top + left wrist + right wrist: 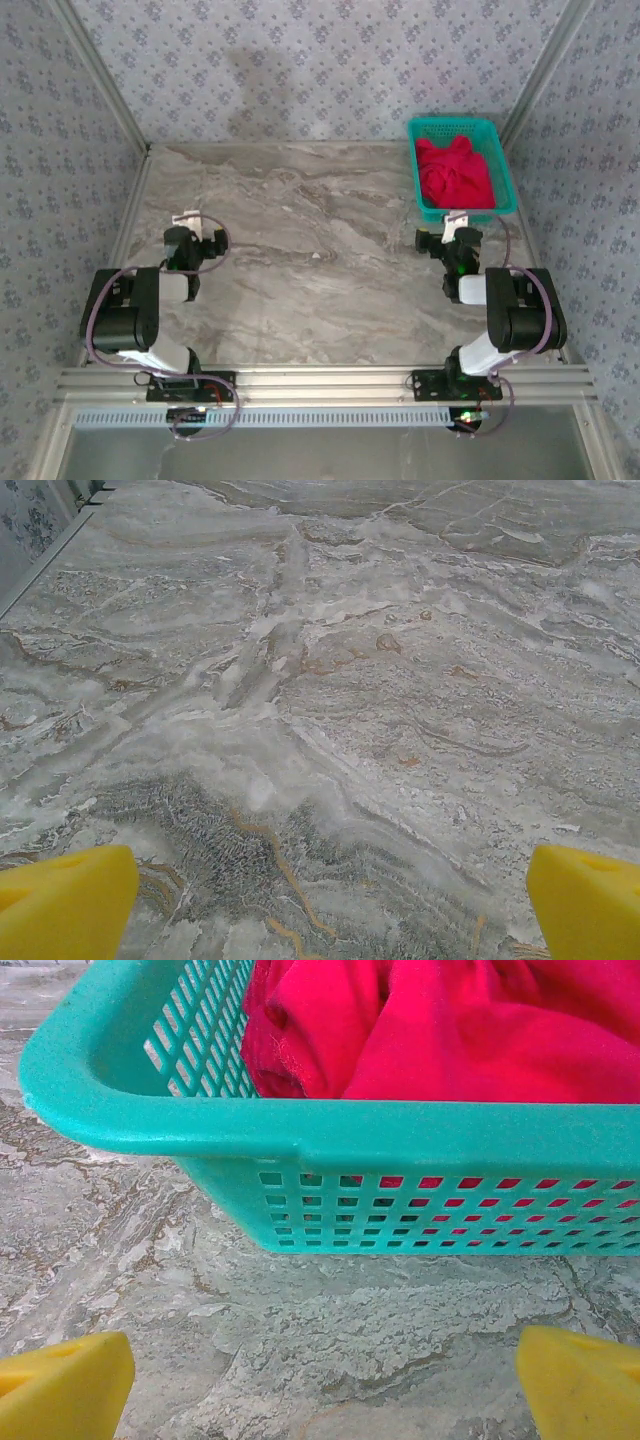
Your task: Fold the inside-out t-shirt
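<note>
Cloth lies bunched: the inside-out t-shirt [450, 1030] sits heaped in the teal basket [300, 1140], just ahead of the right claw [320, 1385], whose jaws stand wide and empty. Equally wide, the left claw [320, 900] hangs over the tabletop [330, 680]. The shirt looks light and limp and will likely drape, so pinching an upper fold seems best.

We see two arms built alike. The left arm [135, 312] and the right arm [520, 312] each have chunky black joint housings joined by pale grey-white links. A thin purplish cable [92, 335] loops along each one, and each stands on a black base plate [190, 385]. The left hand [195, 220] and right hand [455, 225] are black with white parts. Up close, their fingers [65, 900] are blunt, bright yellow wedges.
</note>
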Controlling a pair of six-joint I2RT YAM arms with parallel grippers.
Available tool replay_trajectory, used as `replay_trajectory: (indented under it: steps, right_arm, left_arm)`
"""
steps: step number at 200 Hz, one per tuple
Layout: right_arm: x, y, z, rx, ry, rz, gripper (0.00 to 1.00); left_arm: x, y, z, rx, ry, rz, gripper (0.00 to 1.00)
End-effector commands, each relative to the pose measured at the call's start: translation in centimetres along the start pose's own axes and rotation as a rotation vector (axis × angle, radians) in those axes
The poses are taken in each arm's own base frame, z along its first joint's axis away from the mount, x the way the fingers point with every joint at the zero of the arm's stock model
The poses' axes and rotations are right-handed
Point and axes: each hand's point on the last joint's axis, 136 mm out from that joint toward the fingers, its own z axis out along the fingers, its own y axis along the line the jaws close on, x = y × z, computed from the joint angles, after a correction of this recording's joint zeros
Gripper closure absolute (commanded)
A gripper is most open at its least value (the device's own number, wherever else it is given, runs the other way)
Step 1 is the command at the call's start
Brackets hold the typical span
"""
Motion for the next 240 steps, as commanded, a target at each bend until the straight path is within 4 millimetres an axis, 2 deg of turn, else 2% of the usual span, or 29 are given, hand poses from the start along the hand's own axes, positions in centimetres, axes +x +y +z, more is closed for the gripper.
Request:
replay_trajectory:
  steps: [1, 240]
  right_arm:
    - [-1.16, -0.44, 0.14, 0.023, -0.027, 0.007, 0.0]
    - [-1.11, -0.35, 0.14, 0.02, -0.026, 0.005, 0.0]
  left_arm:
    - [-1.53, -0.1, 0.1, 0.013, -0.038, 0.002, 0.0]
    - [-1.53, -0.06, 0.1, 0.012, -0.038, 0.001, 0.0]
